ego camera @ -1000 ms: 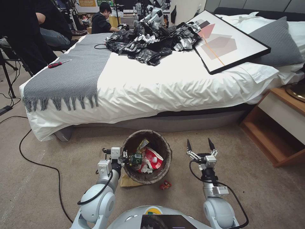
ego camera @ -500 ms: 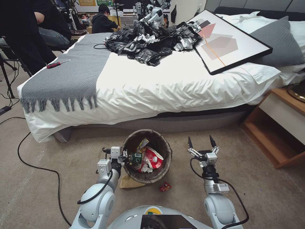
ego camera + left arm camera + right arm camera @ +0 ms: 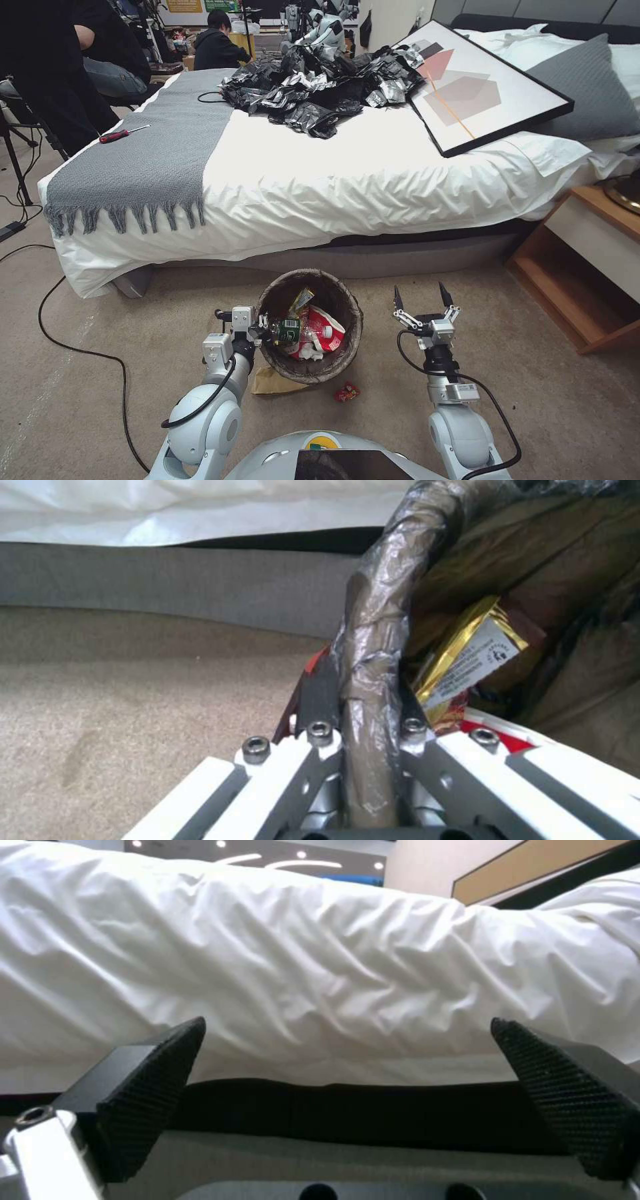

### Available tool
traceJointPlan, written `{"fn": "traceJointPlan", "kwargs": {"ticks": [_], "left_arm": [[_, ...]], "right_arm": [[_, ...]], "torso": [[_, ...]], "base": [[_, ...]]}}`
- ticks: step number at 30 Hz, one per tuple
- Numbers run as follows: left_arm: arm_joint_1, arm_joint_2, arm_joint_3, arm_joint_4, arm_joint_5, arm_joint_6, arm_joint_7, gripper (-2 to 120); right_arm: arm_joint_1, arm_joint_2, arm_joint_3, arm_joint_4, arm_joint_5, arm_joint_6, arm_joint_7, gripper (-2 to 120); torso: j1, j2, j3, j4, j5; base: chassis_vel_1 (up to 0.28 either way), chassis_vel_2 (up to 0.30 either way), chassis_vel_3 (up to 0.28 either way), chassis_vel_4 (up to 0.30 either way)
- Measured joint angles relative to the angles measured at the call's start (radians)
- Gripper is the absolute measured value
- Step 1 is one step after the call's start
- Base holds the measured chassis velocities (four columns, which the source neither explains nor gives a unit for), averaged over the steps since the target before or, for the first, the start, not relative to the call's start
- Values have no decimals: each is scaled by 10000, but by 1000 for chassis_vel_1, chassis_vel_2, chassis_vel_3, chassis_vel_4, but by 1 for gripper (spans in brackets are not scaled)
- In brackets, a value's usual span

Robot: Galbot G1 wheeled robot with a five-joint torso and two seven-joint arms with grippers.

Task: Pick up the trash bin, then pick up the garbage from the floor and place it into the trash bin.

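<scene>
The trash bin (image 3: 311, 327), partly filled, is gripped at its nine-o'clock rim by the left gripper (image 3: 261, 328); the right gripper (image 3: 422, 298) is held wide, empty. A red wrapper (image 3: 347, 391) and brown bag (image 3: 268, 382) remain at six o'clock.

Glossy crinkled plastic liner on trash bin (image 3: 311, 373), matt carpet (image 3: 547, 373), smooth cotton sheet (image 3: 347, 180)
</scene>
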Motion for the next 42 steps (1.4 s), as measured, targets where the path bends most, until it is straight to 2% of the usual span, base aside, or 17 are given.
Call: {"fn": "traceJointPlan", "kwargs": {"ticks": [15,24,26,27,29,30,34,36,38,39,41,42], "left_arm": [[-15,0,8,-21,-17,-8,12,0],[-44,16,-73,-33,-71,-115,-8,0],[-83,21,-106,-52,-115,-117,-3,0],[-83,21,-106,-52,-115,-117,-3,0],[-129,25,-126,-54,-155,-117,-10,0],[-129,25,-126,-54,-155,-117,-10,0],[-215,34,-152,-55,-191,-83,-23,0],[-241,36,-164,-55,-201,-74,-25,0],[-314,46,-194,-54,-216,-54,-30,0],[-314,46,-194,-54,-216,-54,-30,0],[-359,46,-196,-33,-217,-40,-33,0],[-359,46,-196,-33,-217,-40,-33,0]], "right_arm": [[-50,-105,0,10,-188,-32,84,100],[-230,-465,-165,9,-138,-529,361,100],[-456,-714,-273,29,-14,-1188,450,100],[-456,-714,-273,29,-14,-1188,450,100],[-744,-1023,-488,96,216,-2364,618,100],[-744,-1023,-488,96,216,-2364,618,100],[-1052,-1560,-748,178,768,-4242,914,100],[-1096,-1702,-797,178,873,-4513,929,100],[-1226,-2210,-947,145,1205,-5263,919,100],[-1226,-2210,-947,145,1205,-5263,919,100],[-1392,-2865,-1115,138,1693,-5868,823,100],[-1392,-2865,-1115,138,1693,-5868,823,100]], "torso": [[0,0,0,0,0],[0,0,-1,6,0],[0,0,0,-3,0],[0,0,0,-3,0],[0,0,-1,-1,1],[0,0,-1,-1,1],[0,0,-1,0,0],[0,0,-1,-1,1],[0,0,-1,2,2],[0,0,-1,2,2],[0,0,-1,1,0],[0,0,-1,1,0]], "base": [[58,53,60,54],[61,55,56,56],[0,0,0,0],[0,0,0,0],[0,0,0,0],[0,0,0,0],[0,0,0,0],[0,0,0,0],[0,0,0,0],[0,0,0,0],[0,0,0,0],[0,0,0,0]]}}
